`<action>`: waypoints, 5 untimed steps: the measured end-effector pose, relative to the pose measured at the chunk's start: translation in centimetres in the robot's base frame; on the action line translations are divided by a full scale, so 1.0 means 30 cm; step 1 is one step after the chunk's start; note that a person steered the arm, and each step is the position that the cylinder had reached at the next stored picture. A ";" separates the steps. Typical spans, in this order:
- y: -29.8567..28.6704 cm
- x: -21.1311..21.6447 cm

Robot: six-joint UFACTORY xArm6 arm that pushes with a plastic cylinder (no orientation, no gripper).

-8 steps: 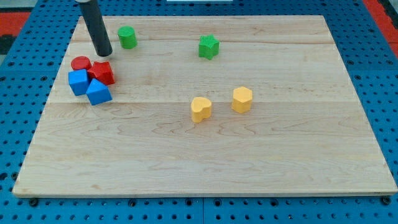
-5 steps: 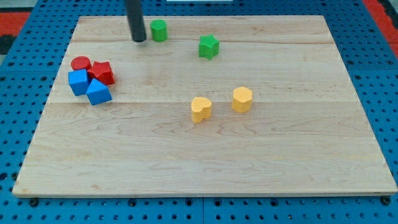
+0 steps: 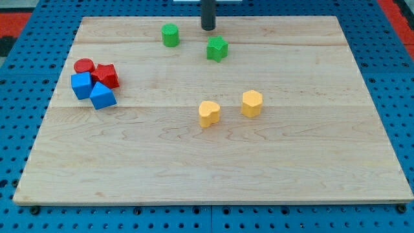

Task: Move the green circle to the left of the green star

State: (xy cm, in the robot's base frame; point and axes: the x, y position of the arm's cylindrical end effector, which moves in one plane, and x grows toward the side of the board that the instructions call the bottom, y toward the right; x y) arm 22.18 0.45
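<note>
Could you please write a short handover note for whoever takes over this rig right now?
End effector: a bare rod; my tip rests near the view's top edge, between the green circle and the green star, touching neither.
Job's things: the circle stands to the view's left of the star, slightly higher, with a clear gap.
Done: the circle already lies on the star's left.
Left: perhaps nudge it closer and level with the star, if a tighter placement is wanted.

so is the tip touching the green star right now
Apart. The camera view shows bare wood between my tip and the green star, which sits below it and slightly toward the view's right.
</note>
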 end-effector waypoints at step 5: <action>-0.110 0.100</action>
State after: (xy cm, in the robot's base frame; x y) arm 25.18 -2.84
